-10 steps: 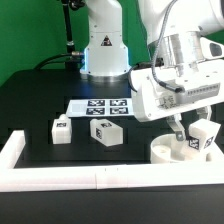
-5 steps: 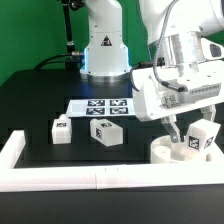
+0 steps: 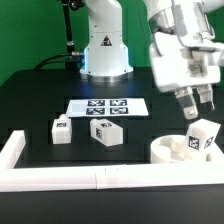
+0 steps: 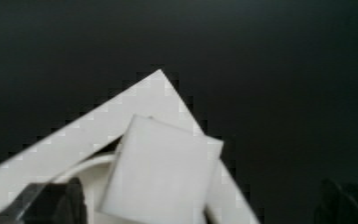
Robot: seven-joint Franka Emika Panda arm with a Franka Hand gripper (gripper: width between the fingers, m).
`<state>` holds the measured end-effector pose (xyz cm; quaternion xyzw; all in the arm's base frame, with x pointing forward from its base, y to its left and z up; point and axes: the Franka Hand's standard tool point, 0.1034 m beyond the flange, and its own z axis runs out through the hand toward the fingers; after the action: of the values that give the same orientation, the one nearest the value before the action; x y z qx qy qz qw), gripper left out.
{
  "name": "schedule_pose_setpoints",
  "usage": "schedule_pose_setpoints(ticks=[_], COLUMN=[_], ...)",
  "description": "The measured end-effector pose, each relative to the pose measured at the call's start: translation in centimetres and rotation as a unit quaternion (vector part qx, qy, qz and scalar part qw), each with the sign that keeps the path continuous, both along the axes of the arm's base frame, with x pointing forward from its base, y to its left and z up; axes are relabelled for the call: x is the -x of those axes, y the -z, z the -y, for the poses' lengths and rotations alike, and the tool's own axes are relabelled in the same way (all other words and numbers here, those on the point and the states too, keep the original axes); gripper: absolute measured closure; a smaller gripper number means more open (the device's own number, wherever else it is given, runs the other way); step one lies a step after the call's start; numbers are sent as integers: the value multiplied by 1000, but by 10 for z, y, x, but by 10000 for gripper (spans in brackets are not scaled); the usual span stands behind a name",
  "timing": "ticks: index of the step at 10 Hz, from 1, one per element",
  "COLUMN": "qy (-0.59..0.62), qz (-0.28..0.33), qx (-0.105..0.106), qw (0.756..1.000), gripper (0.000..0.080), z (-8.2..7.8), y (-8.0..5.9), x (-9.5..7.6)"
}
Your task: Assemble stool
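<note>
The round white stool seat (image 3: pixel 172 151) lies by the front rail on the exterior view's right. One tagged white leg (image 3: pixel 203 135) stands in it, slightly tilted. My gripper (image 3: pixel 196 103) hangs open just above that leg and touches nothing. In the wrist view the leg (image 4: pixel 158 170) shows between my dark fingertips (image 4: pixel 34 204), with the gripper (image 4: pixel 194 208) spread wide around it and clear of it. Two more tagged legs (image 3: pixel 61 130) (image 3: pixel 106 131) lie loose on the black table at the exterior view's left.
The marker board (image 3: pixel 107 106) lies flat behind the loose legs. A long white border rail (image 3: pixel 60 178) runs along the front and turns up the exterior view's left side. The robot base (image 3: pixel 104 50) stands at the back.
The gripper has opened, let go of the leg standing in the seat, and risen above it. The leg stays in the seat.
</note>
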<state>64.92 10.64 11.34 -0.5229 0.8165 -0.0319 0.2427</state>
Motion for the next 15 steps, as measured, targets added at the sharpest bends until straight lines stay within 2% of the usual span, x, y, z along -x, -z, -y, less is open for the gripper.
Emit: schedule_pose_setpoints(ticks=[2,4,6,7,8,9,10,11,12,13,15], qy=[-50,-135,-290,-387,-457,-456,-449,-481,-508,-537,-676], qz=[6,13,13,30,42,54,71,70,76,80,83], qx=[25,59,109,146,170,189,226,231,246,259,304], qw=[998,989,951,910,872,868,862,843,822,799,667], gripper=[150,150,150,150,150,150,150,150,150,150,150], z=[-2,-5,-12,-13,-15,-15,-12,-12,-10,-11,-16], y=[-1,0,-5,-7,-3,-2,-2,1,0,1,-1], x=[-1,-1,-6,-9,-10,-10,-6,-4,-6,-6,-7])
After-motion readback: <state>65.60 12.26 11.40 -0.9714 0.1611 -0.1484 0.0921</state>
